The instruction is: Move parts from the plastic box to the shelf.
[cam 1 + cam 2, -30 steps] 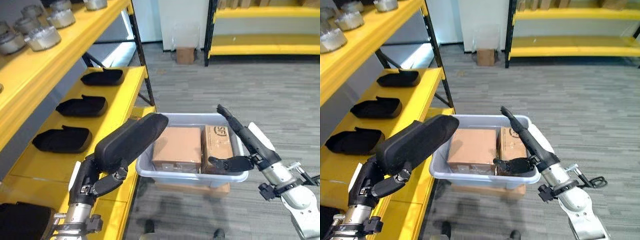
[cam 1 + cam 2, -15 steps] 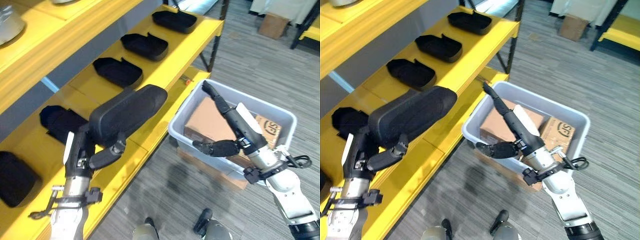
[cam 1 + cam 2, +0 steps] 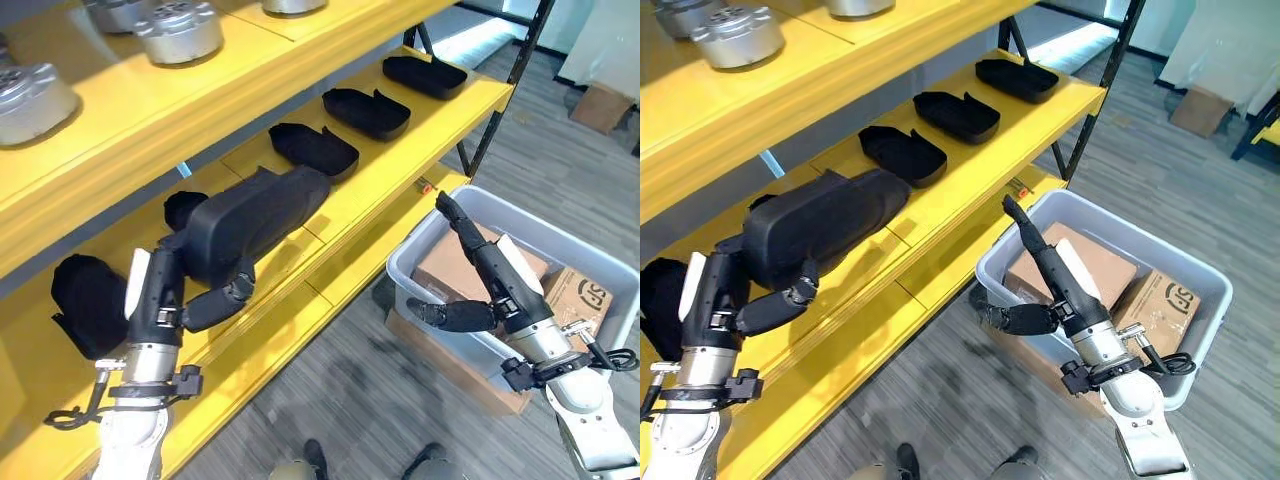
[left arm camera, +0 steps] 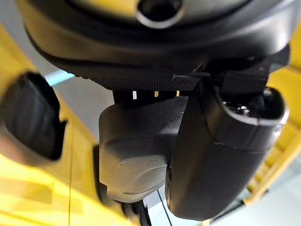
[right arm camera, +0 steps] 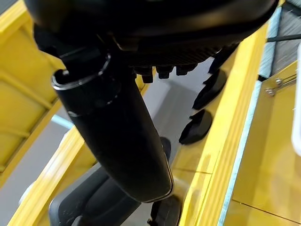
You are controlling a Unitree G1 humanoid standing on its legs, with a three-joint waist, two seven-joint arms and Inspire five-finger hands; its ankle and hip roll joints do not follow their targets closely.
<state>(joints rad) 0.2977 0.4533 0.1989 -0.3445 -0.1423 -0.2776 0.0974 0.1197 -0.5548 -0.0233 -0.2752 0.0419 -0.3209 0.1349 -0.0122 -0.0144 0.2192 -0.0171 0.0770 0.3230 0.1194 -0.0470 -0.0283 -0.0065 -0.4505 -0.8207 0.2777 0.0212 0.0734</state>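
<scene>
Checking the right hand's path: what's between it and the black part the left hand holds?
Eye views: bare yellow shelf edge and floor separate right hand from black part in left hand.

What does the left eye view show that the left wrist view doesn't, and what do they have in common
The left eye view alone shows the plastic box with cardboard boxes in it, the right hand open beside it, three black parts lying in a row along the yellow shelf, and silver parts on the upper shelf. The left wrist view alone shows the underside of the held part from very close, past the thumb. Both share the large black part held by the left hand, another black part beside it, and the yellow shelf.
</scene>
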